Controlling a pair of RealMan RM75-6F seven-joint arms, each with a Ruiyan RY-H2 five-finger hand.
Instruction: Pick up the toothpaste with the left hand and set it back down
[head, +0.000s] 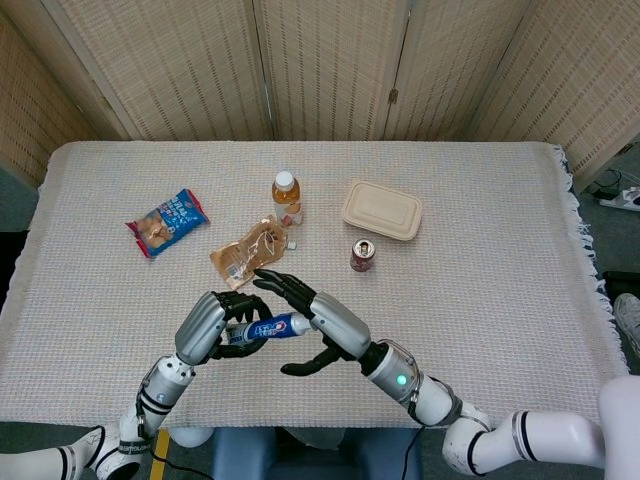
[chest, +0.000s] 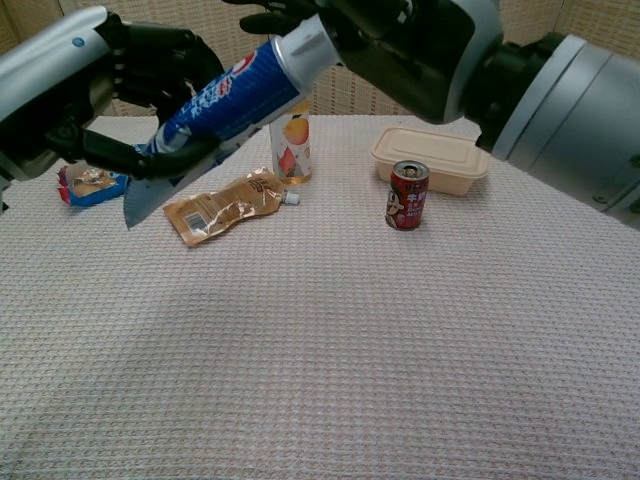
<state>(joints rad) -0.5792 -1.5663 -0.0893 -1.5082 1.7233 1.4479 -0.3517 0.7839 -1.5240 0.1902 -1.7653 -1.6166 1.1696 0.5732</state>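
Left hand (head: 215, 325): silver-grey shell over the back, black fingers (head: 243, 303). Wrist behind it is silver, then a white forearm with black rings.

Right hand (head: 318, 325): same silver-grey back, black fingers. Behind it a grey cuff with a small lit green dot, then white rounded arm segments split by dark bands.
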